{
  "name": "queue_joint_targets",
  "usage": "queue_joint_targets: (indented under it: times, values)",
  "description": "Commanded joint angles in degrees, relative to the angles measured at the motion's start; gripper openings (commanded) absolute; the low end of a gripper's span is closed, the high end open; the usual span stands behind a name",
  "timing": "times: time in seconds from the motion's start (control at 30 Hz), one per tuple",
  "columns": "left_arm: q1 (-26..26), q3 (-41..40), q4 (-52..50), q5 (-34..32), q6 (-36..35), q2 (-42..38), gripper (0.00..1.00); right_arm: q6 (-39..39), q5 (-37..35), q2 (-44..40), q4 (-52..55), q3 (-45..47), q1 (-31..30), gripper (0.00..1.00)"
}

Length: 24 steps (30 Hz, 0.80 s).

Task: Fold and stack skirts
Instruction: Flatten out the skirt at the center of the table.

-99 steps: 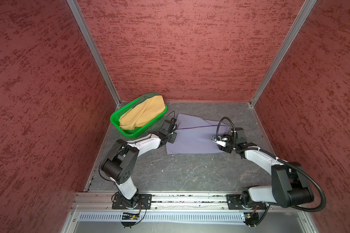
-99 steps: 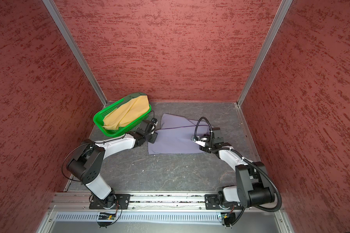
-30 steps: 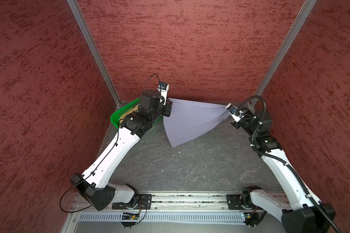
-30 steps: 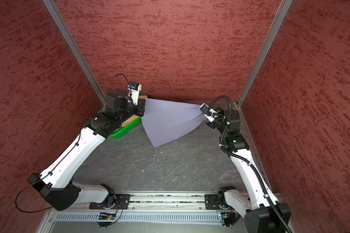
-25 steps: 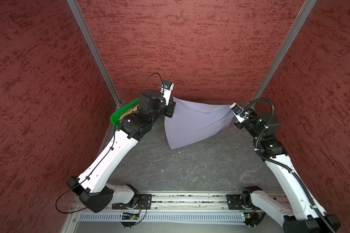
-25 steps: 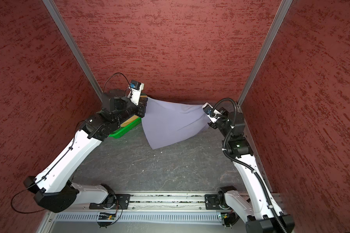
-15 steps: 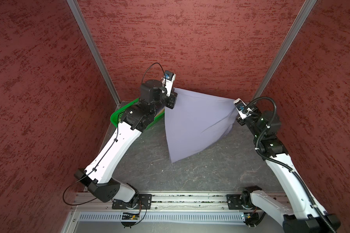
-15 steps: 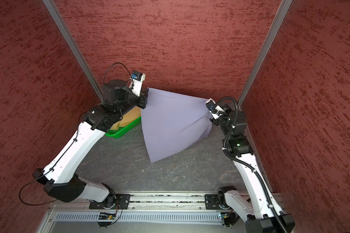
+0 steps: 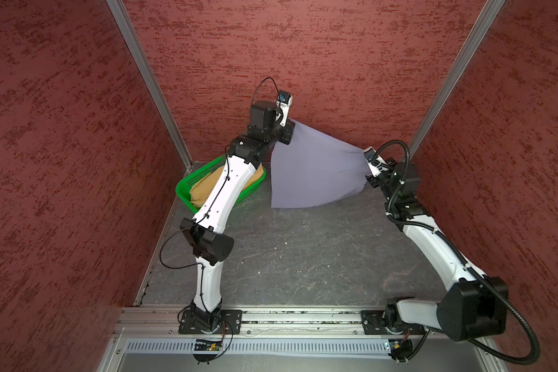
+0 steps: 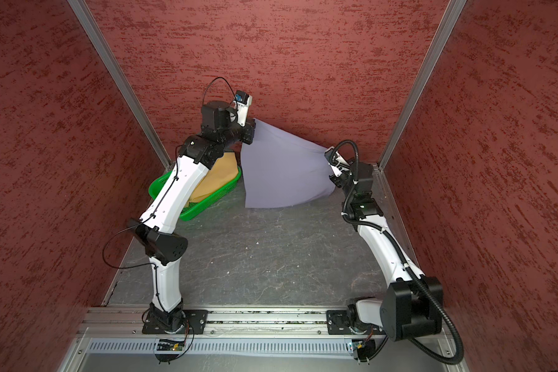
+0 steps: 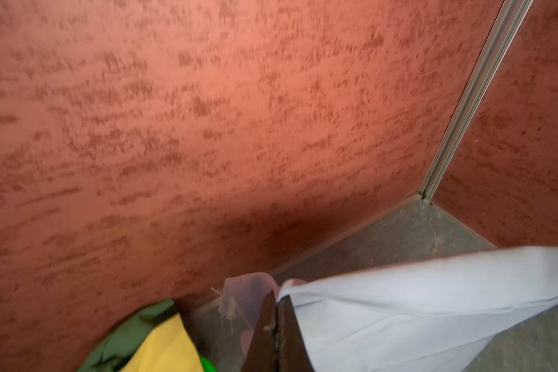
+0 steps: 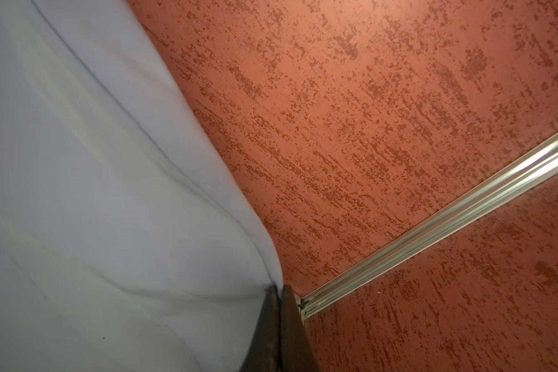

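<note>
The lavender-grey skirt (image 9: 313,170) (image 10: 281,167) hangs spread like a fan in front of the back wall, its lower hem close to the table. My left gripper (image 9: 291,124) (image 11: 276,298) is shut on its upper left corner. My right gripper (image 9: 363,149) (image 12: 279,288) is shut on the other corner, lower and to the right. In both wrist views the cloth (image 11: 416,306) (image 12: 94,193) is pinched between closed jaws. The mustard-yellow skirt (image 9: 203,190) (image 11: 165,348) lies in the basket, with the dark green skirt (image 11: 126,335) beside it.
The bright green perforated basket (image 9: 187,183) (image 10: 207,206) stands at the back left, partly hidden under my left arm. Red textured walls close in the back and both sides. The grey table (image 9: 303,257) stretches from the skirt to the front rail.
Both grippers have carried the skirt back toward the rear wall and higher. The hanging cloth looks shorter and its hem now sits near the table's back part.
</note>
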State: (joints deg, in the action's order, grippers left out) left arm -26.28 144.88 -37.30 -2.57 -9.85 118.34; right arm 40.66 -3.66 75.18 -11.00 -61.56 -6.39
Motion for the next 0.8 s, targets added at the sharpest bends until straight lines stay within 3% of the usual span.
queue_joint_targets:
  times: [0.0, 0.1, 0.27, 0.47, 0.77]
  values:
    - [0.9, 3.2, 0.2, 1.1, -1.7, -1.0, 0.00, -1.1, -0.1, -2.5, -6.4, -1.5, 0.7, 0.00]
    - [1.1, -7.7, 2.0, 1.7, -1.7, -6.4, 0.00, -0.9, 2.8, -5.8, -5.6, 3.9, 0.8, 0.00]
    - [0.3, -39.3, 13.7, 2.1, -0.8, -21.5, 0.00, -3.8, 9.6, -12.9, -2.4, 16.4, 0.8, 0.00]
    - [-3.0, -64.5, 16.3, 0.3, 2.9, -33.7, 0.00, -11.2, 14.9, -20.2, 4.0, 27.3, 0.2, 0.00]
    - [-5.6, -85.1, 14.9, -1.7, 14.6, -39.7, 0.00, -18.8, 20.0, -22.9, 8.0, 33.3, -6.0, 0.00]
